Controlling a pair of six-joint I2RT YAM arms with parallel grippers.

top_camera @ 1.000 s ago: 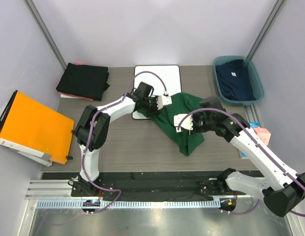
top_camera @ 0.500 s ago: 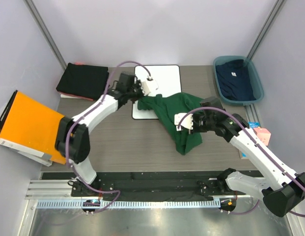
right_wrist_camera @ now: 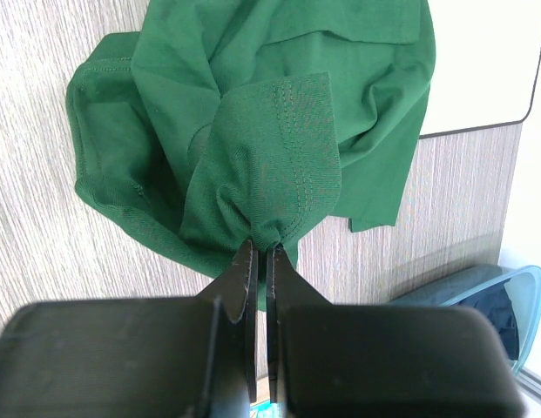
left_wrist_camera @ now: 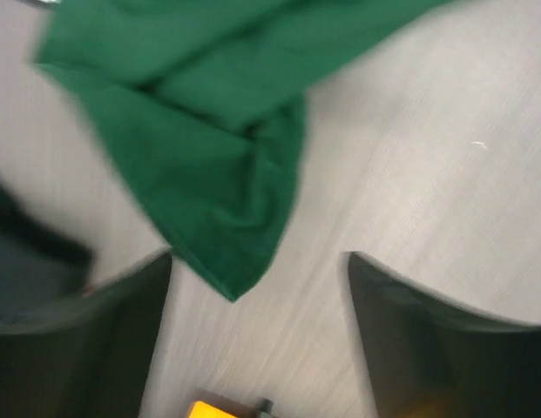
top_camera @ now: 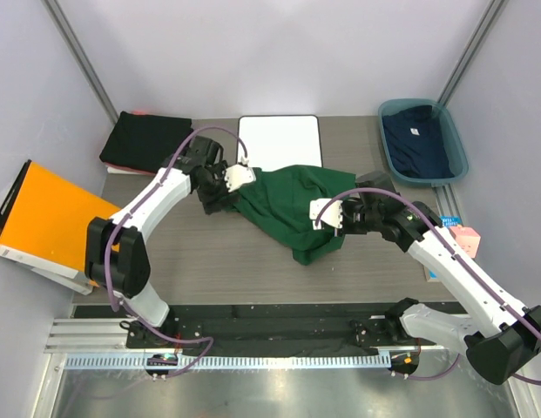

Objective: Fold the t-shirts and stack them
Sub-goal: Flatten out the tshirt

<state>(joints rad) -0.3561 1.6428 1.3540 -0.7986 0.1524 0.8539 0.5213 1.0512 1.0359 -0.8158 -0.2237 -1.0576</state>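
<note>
Right wrist view: my right claw (right_wrist_camera: 260, 248) is clenched on a bunched fold of the green shirt (right_wrist_camera: 253, 113); in the left wrist view, my left claw (left_wrist_camera: 260, 258), blurred, seems spread wide beside its edge.

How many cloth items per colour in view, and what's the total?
dark green t-shirt: 1
navy t-shirt: 1, in the blue bin
black folded stack: 1 stack; the number of shirts in it can't be told
Total: 3
</note>
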